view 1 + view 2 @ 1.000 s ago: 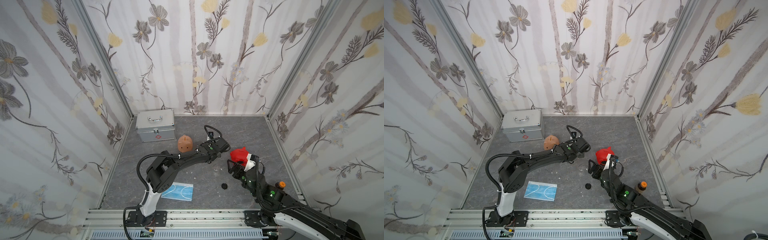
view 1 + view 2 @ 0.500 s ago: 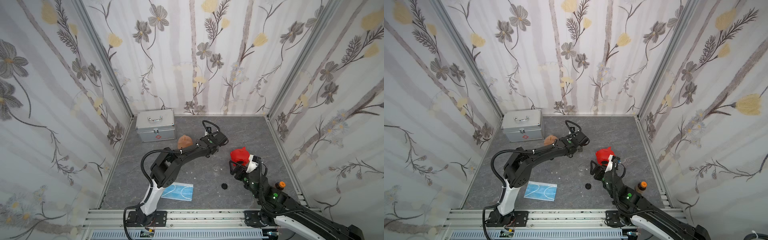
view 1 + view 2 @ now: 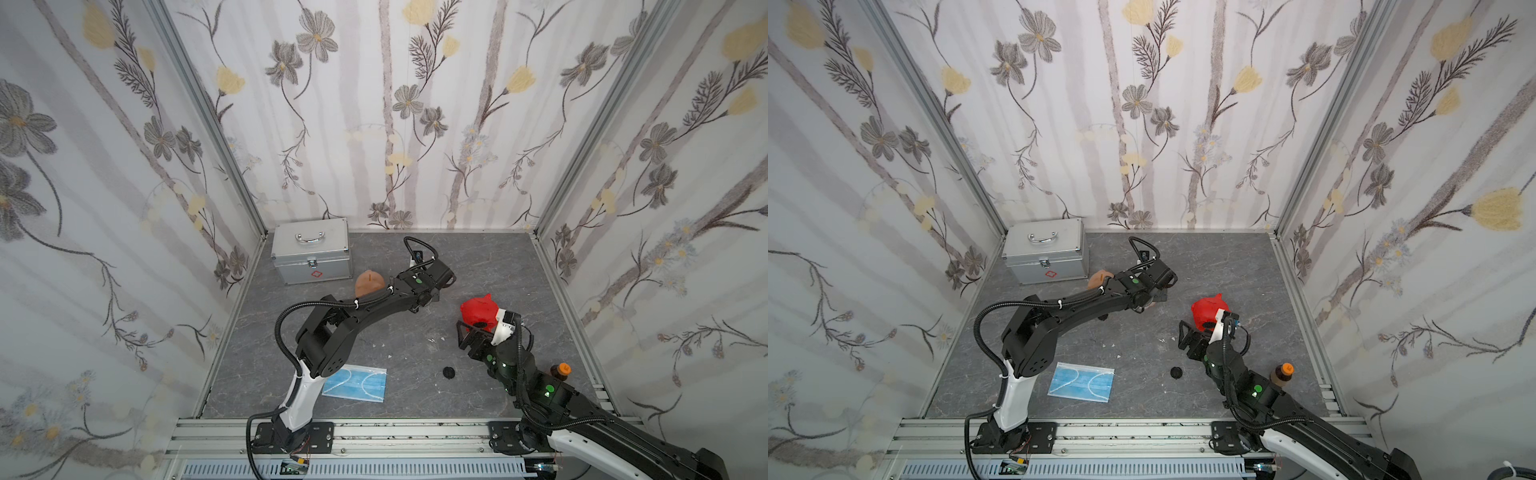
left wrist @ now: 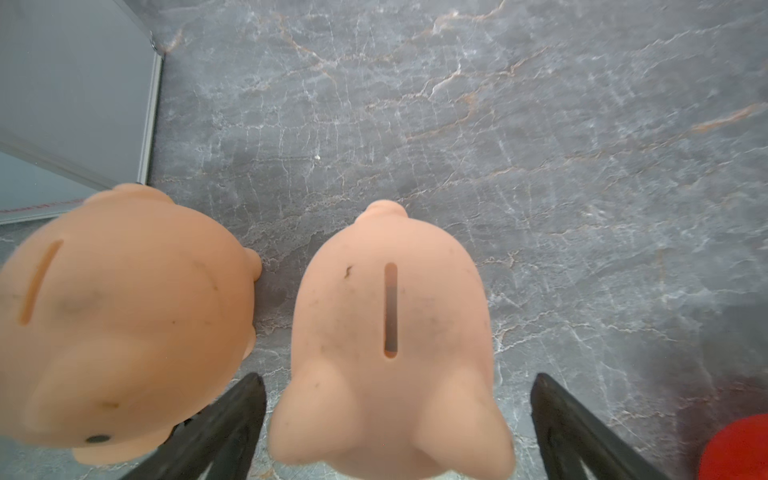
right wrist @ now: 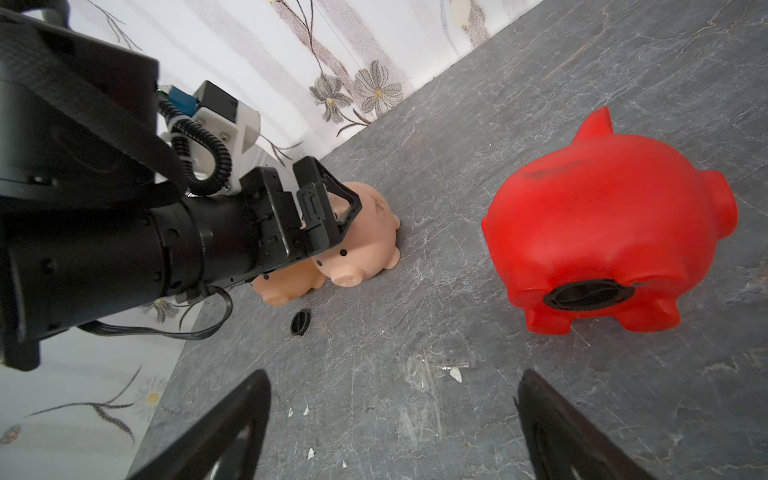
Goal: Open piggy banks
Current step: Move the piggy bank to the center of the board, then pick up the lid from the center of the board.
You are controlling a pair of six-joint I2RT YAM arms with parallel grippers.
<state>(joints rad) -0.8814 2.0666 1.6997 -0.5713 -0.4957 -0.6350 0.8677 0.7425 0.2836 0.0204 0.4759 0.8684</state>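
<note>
The right pincer [image 5: 392, 374] stands wide and empty, low over the counter [image 5: 457, 270]. Just ahead of it lies the red piggy bank [image 5: 602, 232], tipped over so that its feet and black belly plug [image 5: 588, 294] face the pincer. The plug is seated, so this bank appears to be the one not yet opened. Its long axis runs across the pincer's line of reach. The rounded end that reads as the snout points away from the left pincer [image 4: 397, 378].

Procedure: approach the plug squarely, set the jaws on its rim and not on the body, then twist and pull. The bank is light and rounded and will probably roll, so brace it from the far side.

One loose plug [image 3: 448, 372] lies on the counter beside the right pincer. A second loose plug [image 5: 300, 322] lies farther off, near the peach banks.

Farther on, the left pincer is spread wide astride an upright peach piggy bank [image 4: 390, 332], jaws not closed on it. The coin slot runs in line with the pincer's reach. A second peach piggy bank [image 4: 124, 324] stands just outside one jaw, the silver case [image 3: 311, 253] beyond it.
</note>
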